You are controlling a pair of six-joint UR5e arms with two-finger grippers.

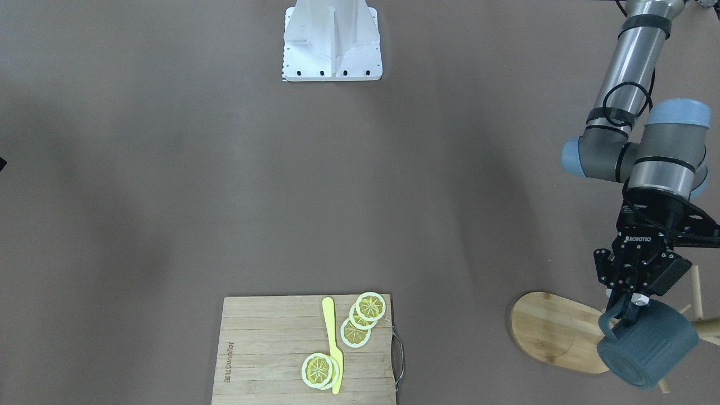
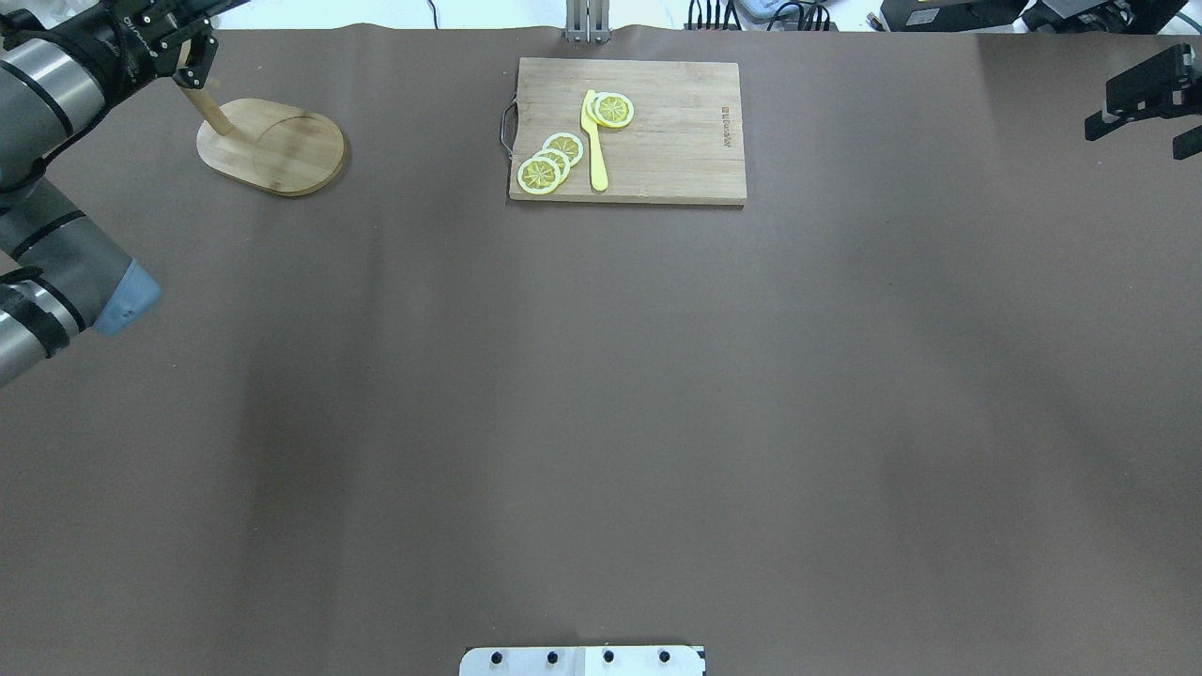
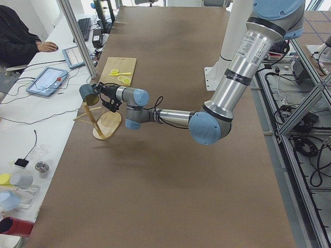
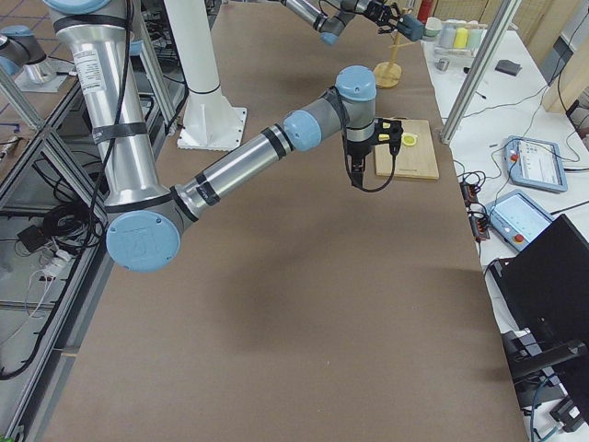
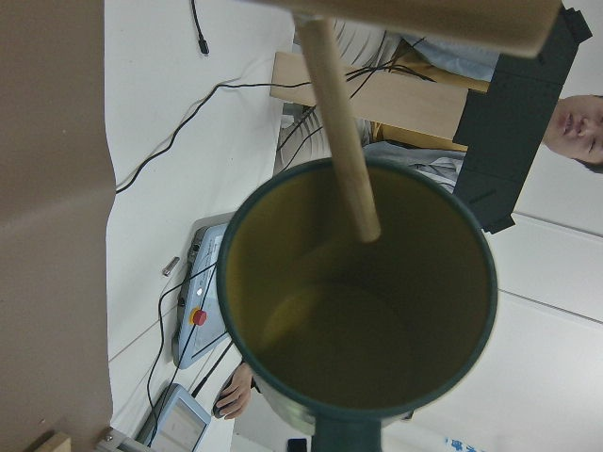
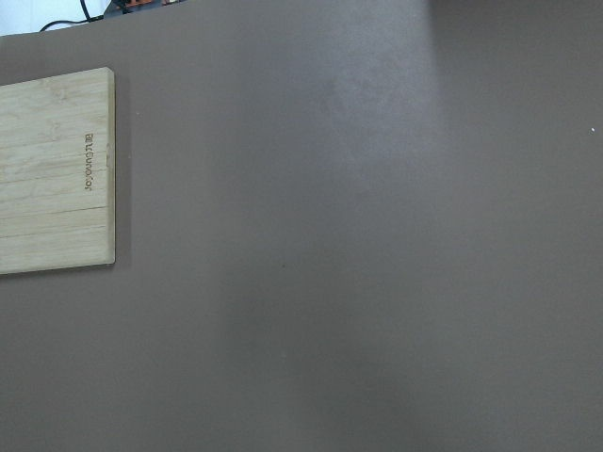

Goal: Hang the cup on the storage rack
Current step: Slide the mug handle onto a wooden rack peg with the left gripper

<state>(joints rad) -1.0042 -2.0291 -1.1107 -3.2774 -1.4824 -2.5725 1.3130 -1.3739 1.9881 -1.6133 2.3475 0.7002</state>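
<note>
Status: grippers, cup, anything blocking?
Left gripper shut on cup at rack. Peg tip at cup mouth. Right gripper open, empty, far off. Nothing blocking.

The worktop's point(image 2: 601, 422) middle was found open. Its far edge was occupied by the cutting board point(image 2: 676, 150) and storage rack point(image 2: 291, 150).

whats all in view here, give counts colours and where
cup: 1, dark blue-grey, in the air by the rack's pole, a peg at its mouth
storage rack: 1, light wood, robot's left, far side
cutting board: 1, light wood, far edge, middle
lemon slices: about 5, yellow, on the board
knife: 1, yellow, on the board
people: at least 2, one in dark top, at side desk
left gripper: black, jaws shut on the cup
right gripper: black, above bare table, jaws open
</note>
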